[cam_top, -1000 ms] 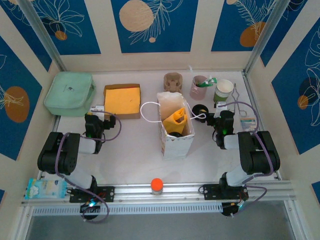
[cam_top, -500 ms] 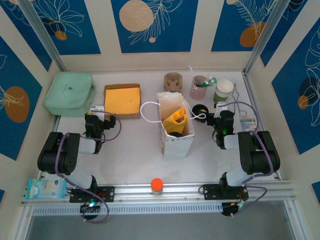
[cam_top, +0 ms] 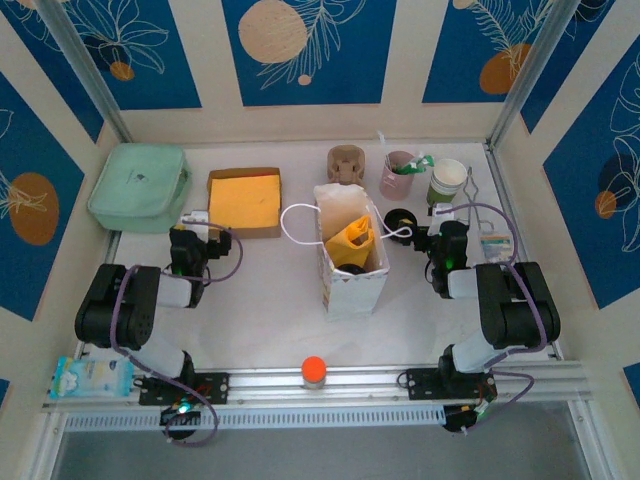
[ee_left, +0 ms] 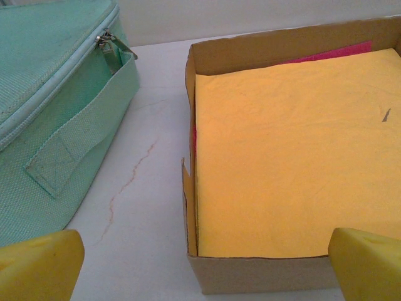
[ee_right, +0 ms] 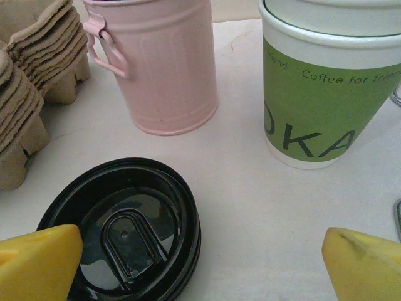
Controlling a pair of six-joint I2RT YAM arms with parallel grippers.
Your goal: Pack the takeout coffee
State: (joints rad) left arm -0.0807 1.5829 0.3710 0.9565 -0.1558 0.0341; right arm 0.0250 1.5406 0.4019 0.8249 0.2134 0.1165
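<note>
Top external: a low stack of round black plastic lids lies on the tabletop right of centre. It is just beside the right wall of the tall white paper bag, not in it. One white loop handle of the bag reaches toward the lids. A folded yellow napkin sits in the bag mouth.

Along the far edge behind the lids:
- stack of brown pulp cup carriers
- pink metal bucket with straws
- lidless green paper cup with white rim
- wire tongs, toward the right edge

Far left corner: mint-green zip fabric case, and beside it an open cardboard box of yellow napkins.

Near edge: orange round cap on the aluminium rail, and a pack of wipes by the near left corner.

Right wrist: right gripper released, yellow fingers wide apart. The black lids sit low between them, nearer the left finger; nothing grasped.

Left wrist: left gripper spread wide, empty, facing the box's near wall.

Tabletop white, with a faint reddish hairline mark by the case. Walls cream with blue leaf-print panels and tan discs.
</note>
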